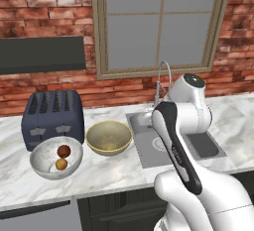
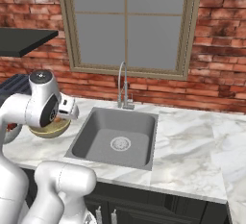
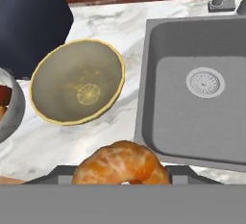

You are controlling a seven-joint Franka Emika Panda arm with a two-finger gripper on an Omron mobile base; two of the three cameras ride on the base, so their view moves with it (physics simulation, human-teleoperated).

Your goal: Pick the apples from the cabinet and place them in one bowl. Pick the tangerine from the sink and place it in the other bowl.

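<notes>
In the hand view my gripper (image 3: 120,176) is shut on the tangerine (image 3: 120,164), which bulges between the fingers at the bottom. It hangs over the marble counter, between the sink (image 3: 192,122) and the tan-olive bowl (image 3: 48,64). That bowl (image 1: 106,148) has nothing in it. Left of it stands the pale grey-white bowl (image 1: 39,168), which holds both apples: the dark red one (image 1: 63,150) and the yellow-orange one (image 1: 61,164). The dark cabinet shelf (image 1: 42,55) hangs on the brick wall at the upper left. The sink basin (image 2: 115,136) has nothing in it.
A dark blue toaster (image 1: 52,116) stands behind the pale bowl. The chrome faucet (image 2: 122,86) rises behind the sink, under the window. Bare marble counter (image 2: 192,141) runs to the right of the sink. My own arm (image 1: 173,141) crosses in front of the sink.
</notes>
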